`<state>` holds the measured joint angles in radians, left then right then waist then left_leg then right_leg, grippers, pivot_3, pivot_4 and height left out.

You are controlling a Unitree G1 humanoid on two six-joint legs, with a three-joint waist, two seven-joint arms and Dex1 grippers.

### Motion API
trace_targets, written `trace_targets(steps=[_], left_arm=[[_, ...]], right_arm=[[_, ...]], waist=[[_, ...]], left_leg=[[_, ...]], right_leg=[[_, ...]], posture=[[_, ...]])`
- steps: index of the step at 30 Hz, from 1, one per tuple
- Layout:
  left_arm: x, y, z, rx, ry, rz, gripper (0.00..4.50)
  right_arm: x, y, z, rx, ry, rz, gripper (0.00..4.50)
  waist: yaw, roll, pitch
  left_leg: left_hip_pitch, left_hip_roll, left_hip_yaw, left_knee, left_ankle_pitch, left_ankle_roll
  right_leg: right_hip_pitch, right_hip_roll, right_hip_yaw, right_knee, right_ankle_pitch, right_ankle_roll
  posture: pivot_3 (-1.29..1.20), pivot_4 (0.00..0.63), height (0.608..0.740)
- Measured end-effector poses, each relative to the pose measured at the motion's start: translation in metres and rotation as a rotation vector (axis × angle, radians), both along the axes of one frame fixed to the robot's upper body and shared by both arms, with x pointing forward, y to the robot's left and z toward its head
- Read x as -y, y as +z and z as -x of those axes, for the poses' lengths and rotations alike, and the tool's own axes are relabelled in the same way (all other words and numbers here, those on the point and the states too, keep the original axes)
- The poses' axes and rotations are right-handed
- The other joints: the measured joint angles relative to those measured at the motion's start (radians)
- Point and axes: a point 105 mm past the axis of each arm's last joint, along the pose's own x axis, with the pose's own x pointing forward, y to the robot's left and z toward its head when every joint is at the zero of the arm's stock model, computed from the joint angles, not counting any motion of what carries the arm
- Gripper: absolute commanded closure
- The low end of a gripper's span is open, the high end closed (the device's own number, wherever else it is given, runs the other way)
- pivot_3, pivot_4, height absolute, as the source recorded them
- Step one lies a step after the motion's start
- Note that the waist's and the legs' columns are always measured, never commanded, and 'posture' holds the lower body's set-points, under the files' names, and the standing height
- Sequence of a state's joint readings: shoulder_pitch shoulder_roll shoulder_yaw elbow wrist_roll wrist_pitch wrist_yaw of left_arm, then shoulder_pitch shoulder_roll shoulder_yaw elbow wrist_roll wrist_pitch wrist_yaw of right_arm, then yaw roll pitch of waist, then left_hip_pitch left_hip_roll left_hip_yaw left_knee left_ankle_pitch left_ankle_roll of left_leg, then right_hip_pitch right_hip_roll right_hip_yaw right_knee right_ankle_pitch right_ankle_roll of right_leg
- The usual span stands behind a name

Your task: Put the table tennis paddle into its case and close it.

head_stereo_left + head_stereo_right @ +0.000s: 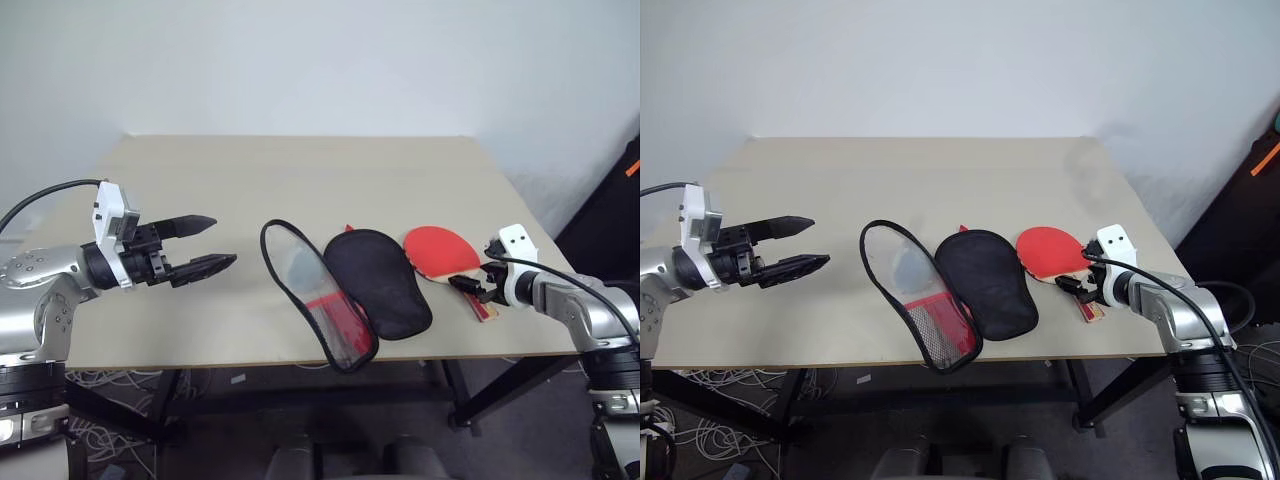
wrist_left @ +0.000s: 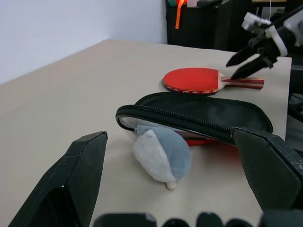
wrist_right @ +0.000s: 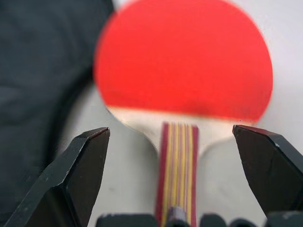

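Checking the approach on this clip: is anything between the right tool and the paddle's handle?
Nothing visible. The right tool is open, one finger on each side of the table tennis paddle handle, which runs straight up the gap between them. The case lies open beside the paddle's red face, off that line.

The right gripper (image 1: 470,290) covers part of the table tennis paddle's (image 1: 440,250) handle, but its fingers do not touch the wood. The case (image 1: 345,290) lies open, its black half beside the paddle's left rim and hiding the table (image 1: 300,180) beneath. Something red inside the near flap, perhaps the mesh pocket, is too small to read.
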<state>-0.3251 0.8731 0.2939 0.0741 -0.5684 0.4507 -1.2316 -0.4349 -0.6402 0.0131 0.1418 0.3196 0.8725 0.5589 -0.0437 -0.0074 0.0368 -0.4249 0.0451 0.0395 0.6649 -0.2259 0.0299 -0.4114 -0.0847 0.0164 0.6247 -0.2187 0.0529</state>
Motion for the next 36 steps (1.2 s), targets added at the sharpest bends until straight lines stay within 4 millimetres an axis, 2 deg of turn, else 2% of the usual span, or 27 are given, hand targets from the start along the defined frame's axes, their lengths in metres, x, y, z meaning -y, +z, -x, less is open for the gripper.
trace_targets(steps=[8, 10, 12, 18, 19, 24, 26, 29, 32, 34, 36], left_arm=[[0.001, -0.002, 0.0, 0.0, 0.003, 0.004, 0.04], [0.001, -0.002, 0.0, 0.0, 0.004, 0.004, 0.0], [0.001, -0.002, 0.0, 0.0, 0.004, 0.004, 0.0], [0.002, -0.002, 0.0, 0.001, 0.003, 0.004, 0.0], [0.002, -0.002, 0.0, 0.001, 0.003, 0.003, 0.0], [0.002, -0.002, 0.0, 0.001, 0.002, 0.004, 0.0], [0.002, -0.002, 0.0, 0.001, 0.003, 0.004, 0.0], [0.002, -0.002, -0.001, 0.001, 0.003, 0.003, 0.0], [0.004, -0.003, -0.001, -0.001, 0.0, 0.002, 0.0], [0.006, -0.003, -0.002, 0.0, -0.006, 0.004, 0.0], [0.006, -0.003, -0.002, -0.003, -0.008, 0.004, 0.0]], right_arm=[[0.002, -0.017, 0.002, -0.038, -0.029, 0.0, 0.0], [0.001, -0.022, 0.003, -0.05, -0.033, -0.005, 0.36], [0.001, -0.023, 0.003, -0.051, -0.038, 0.0, 0.94], [-0.001, -0.024, 0.002, -0.044, -0.053, 0.001, 3.13], [-0.002, -0.024, 0.001, -0.043, -0.054, -0.003, 3.35], [0.0, -0.021, -0.003, -0.024, -0.151, -0.07, 3.35], [-0.003, -0.013, -0.008, -0.007, -0.207, -0.14, 3.35], [-0.025, 0.018, -0.017, 0.075, -0.189, -0.202, 3.35], [-0.069, 0.054, -0.022, 0.165, -0.102, -0.278, 3.35], [-0.101, 0.066, -0.019, 0.184, -0.044, -0.308, 3.35], [-0.126, 0.063, -0.014, 0.156, -0.006, -0.309, 3.35]], waist=[[0.0, 0.0, 0.0], [0.0, 0.0, 0.0], [0.0, 0.0, 0.0], [0.0, 0.0, 0.0], [-0.001, 0.0, 0.0], [-0.001, 0.0, 0.0], [-0.002, 0.001, 0.001], [-0.003, 0.002, 0.001], [-0.005, 0.002, 0.001], [-0.005, 0.002, 0.001], [0.001, 0.001, 0.001]], left_leg=[[0.0, 0.0, 0.0, 0.0, 0.0, 0.0], [0.0, 0.0, 0.0, 0.0, 0.0, 0.0], [0.0, 0.0, 0.0, 0.0, 0.0, 0.0], [0.001, 0.0, 0.0, 0.0, 0.0, 0.0], [0.001, 0.0, 0.0, 0.0, 0.0, 0.0], [0.002, 0.0, 0.0, 0.0, 0.0, 0.0], [0.001, 0.0, 0.0, 0.0, 0.0, 0.0], [0.001, 0.001, 0.001, -0.001, 0.0, 0.0], [0.001, 0.001, 0.0, -0.001, 0.0, 0.0], [0.001, 0.001, 0.0, -0.001, 0.0, 0.0], [0.001, 0.001, 0.0, -0.001, 0.0, 0.0]], right_leg=[[0.0, 0.0, 0.0, 0.0, 0.0, 0.0], [0.0, 0.0, 0.0, 0.0, 0.0, 0.0], [0.0, 0.0, 0.0, 0.0, 0.0, 0.0], [0.001, 0.0, 0.0, 0.0, 0.0, 0.0], [0.001, 0.0, 0.0, 0.0, 0.0, 0.0], [0.001, 0.0, 0.0, 0.001, 0.0, 0.0], [0.0, 0.0, 0.001, 0.002, 0.0, 0.0], [-0.001, 0.001, 0.002, 0.002, 0.0, 0.0], [-0.001, 0.001, 0.002, 0.003, 0.0, 0.0], [-0.001, 0.001, 0.001, 0.003, 0.0, 0.0], [-0.001, 0.001, 0.001, 0.002, 0.0, 0.0]], posture=[[0.0, 0.0, 0.74], [0.0, 0.0, 0.74], [0.0, 0.0, 0.74], [0.0, 0.0, 0.74], [0.0, 0.0, 0.74], [0.0, 0.0, 0.74], [0.0, 0.0, 0.74], [0.0, 0.0, 0.74], [0.0, 0.0, 0.74], [0.0, 0.0, 0.74], [0.0, 0.0, 0.74]])
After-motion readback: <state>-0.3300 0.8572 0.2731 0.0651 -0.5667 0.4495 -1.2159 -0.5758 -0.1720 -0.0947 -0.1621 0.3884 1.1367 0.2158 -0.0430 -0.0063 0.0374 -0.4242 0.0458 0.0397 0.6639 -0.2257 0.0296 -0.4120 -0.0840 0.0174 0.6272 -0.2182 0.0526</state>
